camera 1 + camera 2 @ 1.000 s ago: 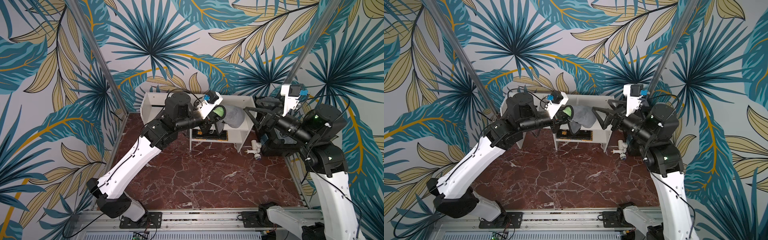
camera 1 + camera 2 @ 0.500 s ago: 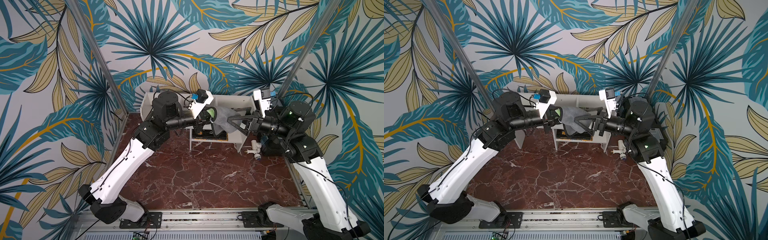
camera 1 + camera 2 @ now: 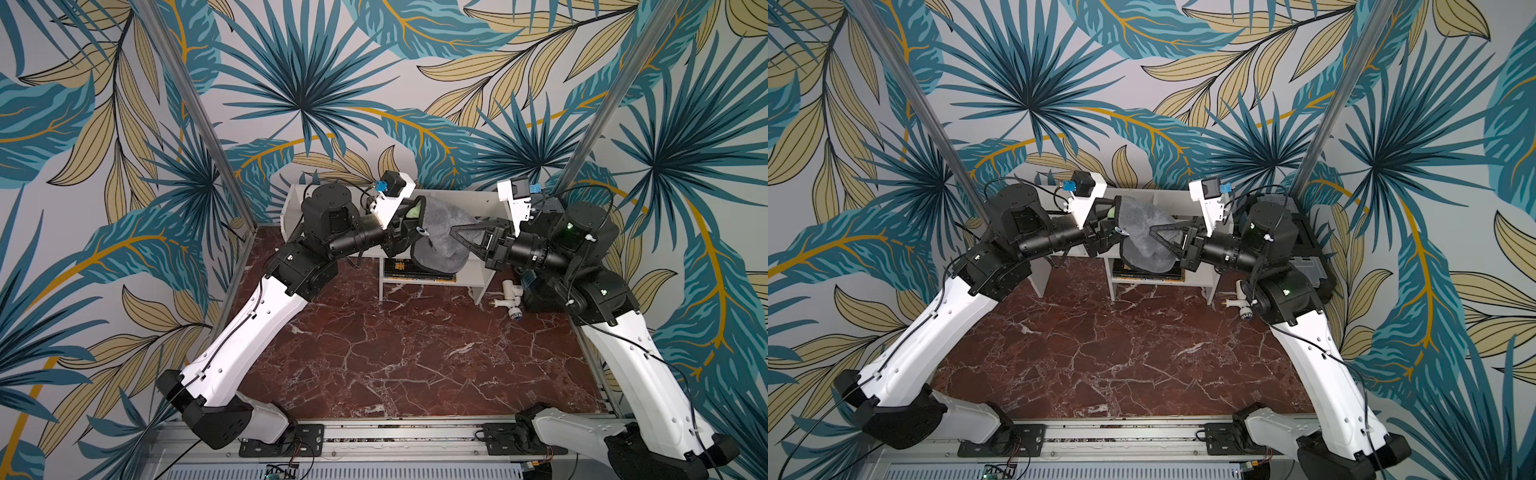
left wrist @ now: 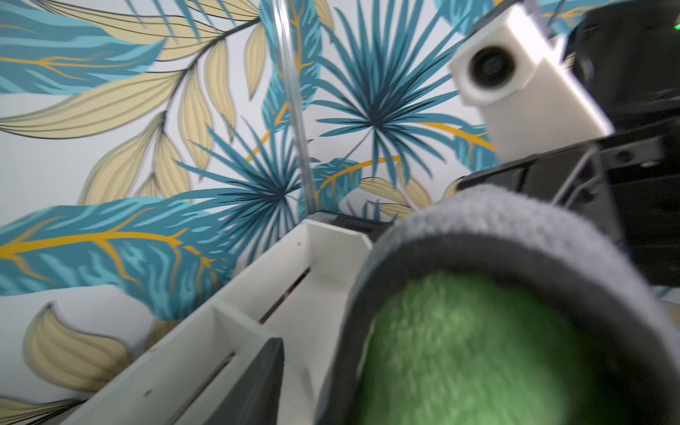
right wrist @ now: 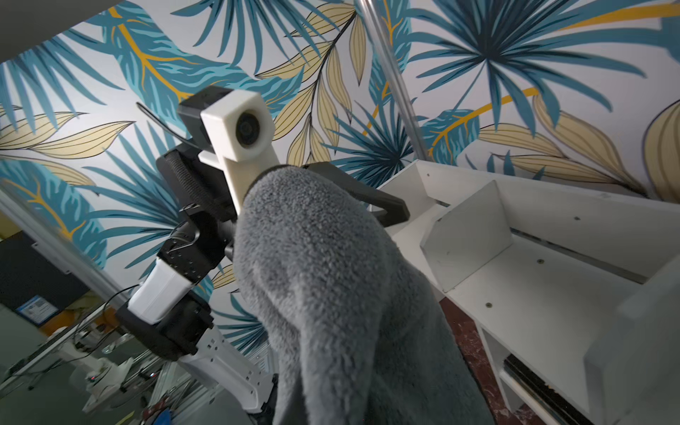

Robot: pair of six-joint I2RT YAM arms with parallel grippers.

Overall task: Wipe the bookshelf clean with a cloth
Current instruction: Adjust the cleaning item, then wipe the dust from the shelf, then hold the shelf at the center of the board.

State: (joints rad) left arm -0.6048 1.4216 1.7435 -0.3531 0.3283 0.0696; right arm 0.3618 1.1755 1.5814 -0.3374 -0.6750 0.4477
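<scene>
The grey cloth (image 3: pixel 440 249) (image 3: pixel 1146 245) hangs in the air between my two grippers, just above and in front of the white bookshelf (image 3: pixel 469 199) (image 3: pixel 1175 197). My right gripper (image 3: pixel 454 230) (image 3: pixel 1152 231) is shut on the cloth's right side. My left gripper (image 3: pixel 419 220) (image 3: pixel 1117 220) stands open, with the cloth draped over one of its fingers. In the left wrist view one dark finger (image 4: pixel 257 382) is bare, and the cloth (image 4: pixel 478 220) shows a green inner face. In the right wrist view the cloth (image 5: pixel 331 276) hides my own fingers, with the bookshelf (image 5: pixel 533 294) beside it.
A white pipe fitting (image 3: pixel 509 297) (image 3: pixel 1239 303) lies on the marble floor by the shelf's right leg. Dark books (image 3: pixel 415 272) lie flat in the lower cubby. A black toolbox (image 3: pixel 1308 249) stands behind my right arm. Leaf-patterned walls and two metal posts enclose the space.
My right gripper swung left to the cloth and shut on it. My left gripper, which was shut on the cloth, opened its jaws and drew back slightly.
</scene>
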